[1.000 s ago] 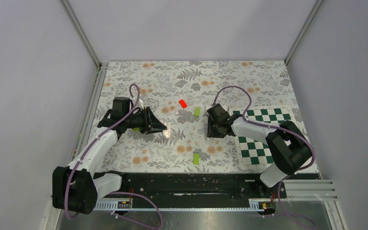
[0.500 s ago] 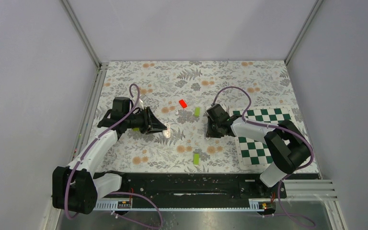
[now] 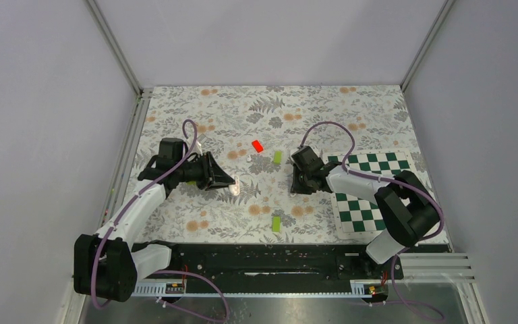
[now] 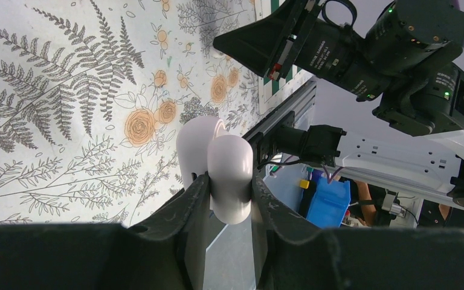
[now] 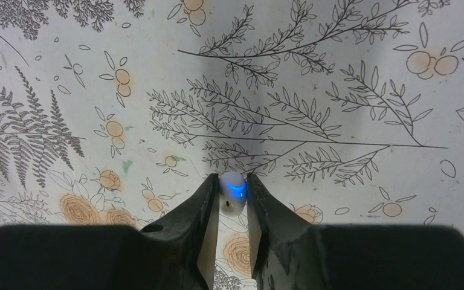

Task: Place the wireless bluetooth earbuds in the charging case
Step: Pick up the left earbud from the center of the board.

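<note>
Item: left gripper (image 4: 228,184). Fingers are drawn in narrow on the charging case (image 4: 230,172), pinching its lower half between the two tips, with the rest standing out ahead of them. The case shows two white rounded lobes side by side. This is probably the lid swung open, though the sockets face away from this camera and cannot be checked. It is held well above the table (image 4: 66,90).

Item: right gripper (image 5: 232,184). Fingers are narrow and clamped on one earbud (image 5: 232,192), a small white piece with a blue glow, seated right at the tips and low over the table. Whether it touches the surface cannot be told. A small white piece, probably the second earbud, lies on the table near the red block.

Item: surroundings. A red block (image 3: 257,145), three green blocks (image 3: 277,156) and a checkered board (image 3: 357,219). The blocks lie between the two grippers or partly hidden under the left one, and touch neither.

Step in hand, as judged: carry the earbud across to the case and seat it.

Handling notes:
- Raise the earbud straight up before travelling. The grip covers little of a smooth piece, and a sideways drag may twist it.
- Turn the case so its open face meets the incoming tips.
- Approach along the socket's line and let go only once the piece sits in its socket.
- Press gently. A glossy case held near its edge may slide forward out of the fingers.
</note>
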{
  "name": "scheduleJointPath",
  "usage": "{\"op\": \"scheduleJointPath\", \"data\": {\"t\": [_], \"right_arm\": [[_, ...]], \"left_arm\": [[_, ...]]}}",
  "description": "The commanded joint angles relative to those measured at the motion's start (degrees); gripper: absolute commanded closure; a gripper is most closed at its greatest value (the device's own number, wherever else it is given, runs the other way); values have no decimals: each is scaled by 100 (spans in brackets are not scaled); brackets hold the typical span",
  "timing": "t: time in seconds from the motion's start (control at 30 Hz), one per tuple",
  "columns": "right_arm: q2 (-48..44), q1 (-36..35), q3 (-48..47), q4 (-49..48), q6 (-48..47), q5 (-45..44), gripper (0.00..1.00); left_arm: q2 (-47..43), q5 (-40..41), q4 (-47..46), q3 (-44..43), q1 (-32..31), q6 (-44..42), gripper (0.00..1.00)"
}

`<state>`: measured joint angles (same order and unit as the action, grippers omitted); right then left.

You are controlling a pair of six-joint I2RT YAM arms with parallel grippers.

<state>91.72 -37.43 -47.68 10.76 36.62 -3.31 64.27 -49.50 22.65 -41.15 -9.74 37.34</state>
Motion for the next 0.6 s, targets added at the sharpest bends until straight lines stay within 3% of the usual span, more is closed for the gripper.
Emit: {"op": "scheduleJointPath", "data": {"t": [0.0, 0.1, 0.2, 0.43, 0.57], "right_arm": [[-268, 8, -61, 141, 107, 23, 96], [-261, 8, -94, 147, 148, 75, 94], [-159, 3, -200, 249, 118, 146, 83], [104, -46, -413, 582, -8, -45, 80], [117, -57, -428, 564, 16, 7, 67]], "left_arm": [[-106, -132, -304, 44, 7, -34, 100], [-120, -145, -306, 30, 7, -38, 100], [-134, -154, -305, 36, 7, -56, 100], [-178, -182, -306, 89, 7, -82, 100], [-162, -191, -305, 83, 7, -87, 100]]}}
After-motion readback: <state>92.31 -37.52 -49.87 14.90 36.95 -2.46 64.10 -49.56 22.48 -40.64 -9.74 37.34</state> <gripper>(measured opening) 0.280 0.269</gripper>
